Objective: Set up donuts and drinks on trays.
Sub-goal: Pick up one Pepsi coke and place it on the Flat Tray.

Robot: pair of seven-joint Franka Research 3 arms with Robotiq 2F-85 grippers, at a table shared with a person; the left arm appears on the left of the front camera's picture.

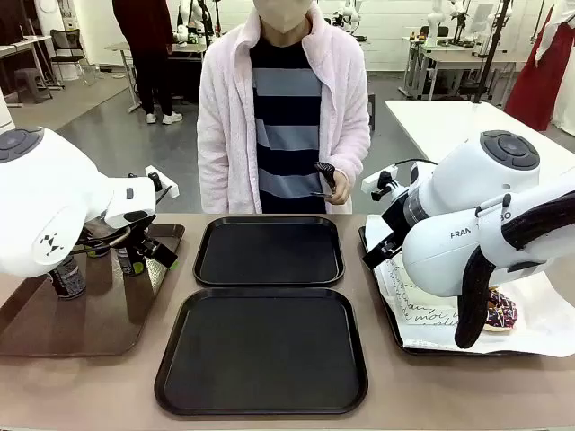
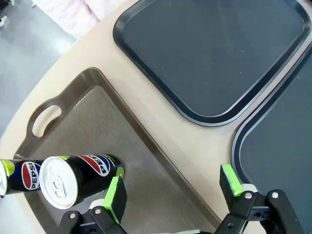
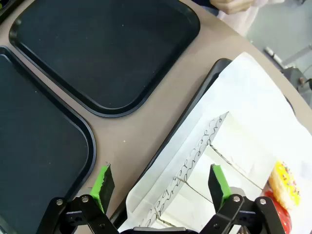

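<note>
A: Which step?
B: Pickup, I'd judge: left claw (image 2: 173, 185) spread, slim black Pepsi can (image 2: 73, 178) just outside one pad; right claw (image 3: 161, 183) spread over white script-printed paper boxes (image 3: 195, 156).
A: Next?
B: Probably straddle the can, then close.

Two black trays lie in the middle of the desk (image 1: 108, 388), one behind the other: the far tray (image 1: 269, 252) toward the person's edge and the near tray (image 1: 262, 352) toward the robot's edge, rims just apart. At the left edge, a brown tray (image 1: 81, 325) carries a standing can (image 1: 66, 277). The left tool (image 1: 133, 250) hangs low over its far end, its jaws too hidden to read. At the right edge, a paper-lined tray (image 1: 422, 319) holds a chocolate donut (image 1: 499, 312), partly behind the right arm (image 1: 476, 242). A person (image 1: 284, 117) stands at the far edge.
</note>
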